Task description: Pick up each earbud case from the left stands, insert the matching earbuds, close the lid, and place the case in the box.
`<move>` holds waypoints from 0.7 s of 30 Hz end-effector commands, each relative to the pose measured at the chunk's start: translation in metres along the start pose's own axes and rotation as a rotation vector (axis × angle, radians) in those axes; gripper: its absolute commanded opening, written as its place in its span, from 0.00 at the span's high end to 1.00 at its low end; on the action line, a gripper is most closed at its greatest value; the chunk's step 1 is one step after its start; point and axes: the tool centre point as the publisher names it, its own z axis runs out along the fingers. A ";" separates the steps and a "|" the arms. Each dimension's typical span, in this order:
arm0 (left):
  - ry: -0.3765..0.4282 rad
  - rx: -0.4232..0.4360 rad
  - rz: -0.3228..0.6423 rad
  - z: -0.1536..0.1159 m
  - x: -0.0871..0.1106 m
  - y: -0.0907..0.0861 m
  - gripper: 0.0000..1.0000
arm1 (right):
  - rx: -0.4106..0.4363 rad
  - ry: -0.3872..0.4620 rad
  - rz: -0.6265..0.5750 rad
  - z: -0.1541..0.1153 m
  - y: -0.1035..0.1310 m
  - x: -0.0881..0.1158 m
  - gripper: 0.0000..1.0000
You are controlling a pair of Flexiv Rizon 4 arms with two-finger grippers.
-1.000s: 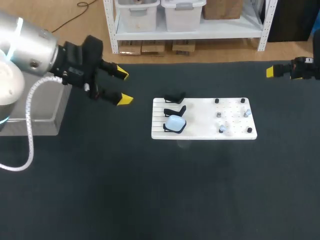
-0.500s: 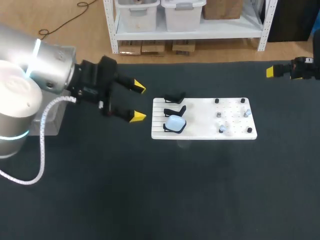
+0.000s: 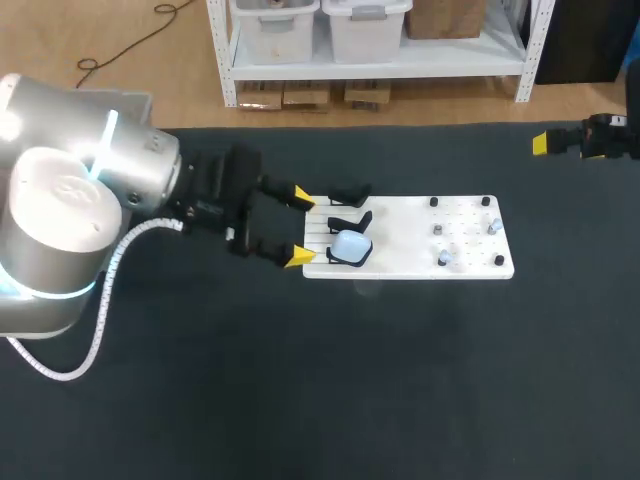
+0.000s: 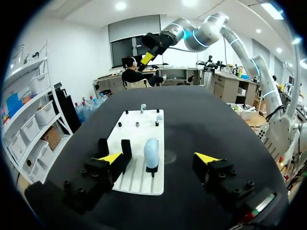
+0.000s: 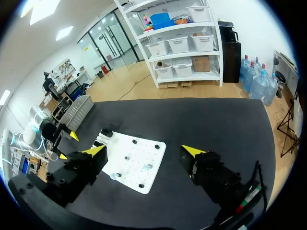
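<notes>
Dark counter (image 3: 400, 380) carries a white board (image 3: 410, 240) right of centre. Three black stands (image 3: 352, 220) occupy the board's left end. The nearest stand holds the pale blue case (image 3: 350, 243), upright, lid closed. Small pale items (image 3: 447, 258) sit on the board's right half, too small to identify.

Left tool (image 3: 301, 227): fingers spread wide, gripping nothing. Its yellow tips now sit at the board's left edge. One second ago they were well left of the board, and half a second ago about midway. The arm has advanced steadily rightward. In the left wrist view the case (image 4: 151, 152) stands just ahead of the tool (image 4: 159, 157), in line with the gap, touching neither finger.

Right tool (image 3: 540, 143): position unchanged at the counter's far right rear, well apart from the board. The right wrist view shows this tool (image 5: 144, 151) with fingers apart and empty.

Board, stands and case have not shifted.
</notes>
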 end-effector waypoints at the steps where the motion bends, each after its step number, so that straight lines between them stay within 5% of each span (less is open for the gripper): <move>1: 0.009 0.024 -0.007 0.011 0.006 0.003 0.07 | 0.001 0.000 0.000 0.000 0.000 0.000 0.00; 10: 0.014 0.023 -0.008 0.024 0.018 -0.002 0.00 | 0.001 0.000 0.000 0.000 0.000 0.000 0.00; 21: 0.008 0.033 -0.032 0.038 0.023 0.004 0.06 | 0.001 0.000 0.000 0.000 0.000 0.000 0.00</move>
